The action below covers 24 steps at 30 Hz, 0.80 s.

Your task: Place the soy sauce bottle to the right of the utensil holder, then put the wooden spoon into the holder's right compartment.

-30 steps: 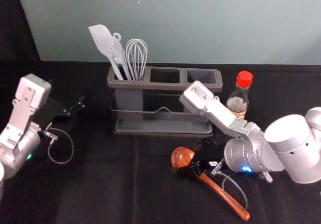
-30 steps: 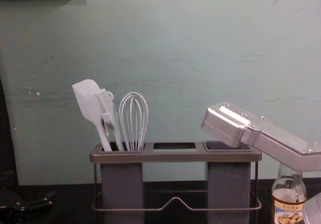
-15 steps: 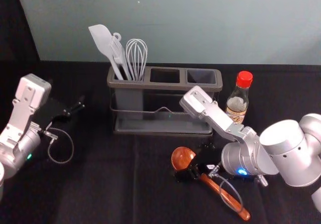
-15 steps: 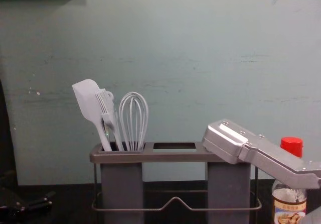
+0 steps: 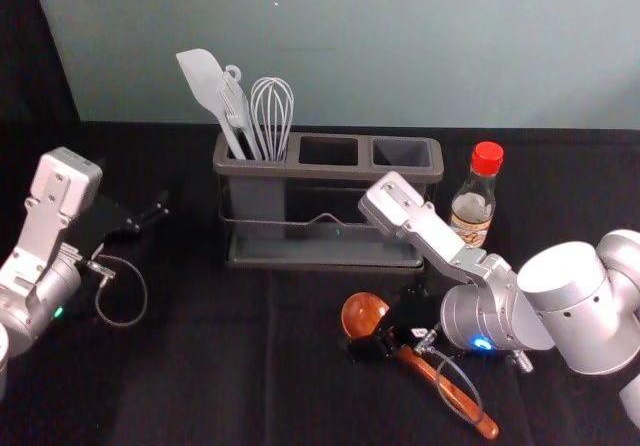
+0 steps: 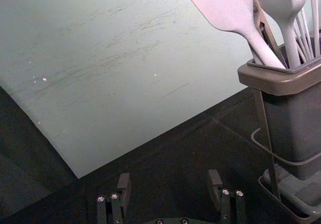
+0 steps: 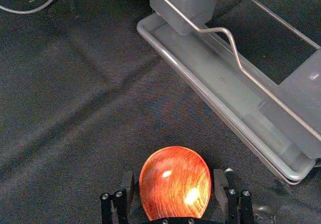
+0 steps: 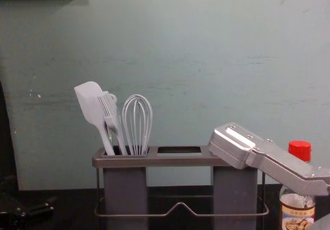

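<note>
In the head view, the soy sauce bottle with its red cap stands upright just right of the utensil holder. The holder's right compartment holds nothing. The wooden spoon lies on the table in front, bowl toward the holder. Over its bowl end is my right gripper; the right wrist view has this gripper open, with the spoon's bowl between its fingers. My left gripper idles left of the holder, and in the left wrist view this gripper is open and empty.
A spatula, a brush and a whisk stand in the holder's left compartment. The holder's tray extends low along its front. A pale wall rises behind the black-covered table. My right forearm crosses in front of the bottle in the chest view.
My right arm has lowered and shifted slightly left over the spoon, uncovering the bottle's red cap in the chest view. Over the last half second it barely moved. The left arm has stayed still.
</note>
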{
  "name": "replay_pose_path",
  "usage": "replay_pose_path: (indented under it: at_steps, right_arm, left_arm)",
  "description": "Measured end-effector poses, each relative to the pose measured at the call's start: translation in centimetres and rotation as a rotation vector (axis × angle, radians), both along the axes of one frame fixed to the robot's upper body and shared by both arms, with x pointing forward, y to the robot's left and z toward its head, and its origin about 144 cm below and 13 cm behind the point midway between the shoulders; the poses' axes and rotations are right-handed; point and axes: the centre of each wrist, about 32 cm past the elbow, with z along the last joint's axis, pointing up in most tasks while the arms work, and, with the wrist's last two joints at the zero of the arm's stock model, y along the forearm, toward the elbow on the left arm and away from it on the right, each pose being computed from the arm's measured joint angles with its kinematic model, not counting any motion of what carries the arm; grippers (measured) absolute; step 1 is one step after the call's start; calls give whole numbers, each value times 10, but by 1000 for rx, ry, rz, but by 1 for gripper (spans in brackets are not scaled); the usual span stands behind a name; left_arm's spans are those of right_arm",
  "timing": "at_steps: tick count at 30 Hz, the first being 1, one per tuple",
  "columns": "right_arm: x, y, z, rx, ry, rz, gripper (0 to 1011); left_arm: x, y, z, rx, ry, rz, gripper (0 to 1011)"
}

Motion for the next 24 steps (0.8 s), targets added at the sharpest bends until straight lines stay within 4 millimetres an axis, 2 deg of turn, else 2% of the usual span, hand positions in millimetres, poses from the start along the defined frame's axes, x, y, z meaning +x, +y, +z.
replay_pose_path:
  at_steps: [5,13,24]
  right_arm:
    - [0,0,0,0,1,1,995]
    - [0,0,1,0,2,1,839]
    - [0,0,1,-1,3,2,838]
  left_arm:
    - [0,0,0,0,0,0,1005]
    - [0,0,0,0,0,0,1005]
    - [0,0,0,0,0,0,1005]
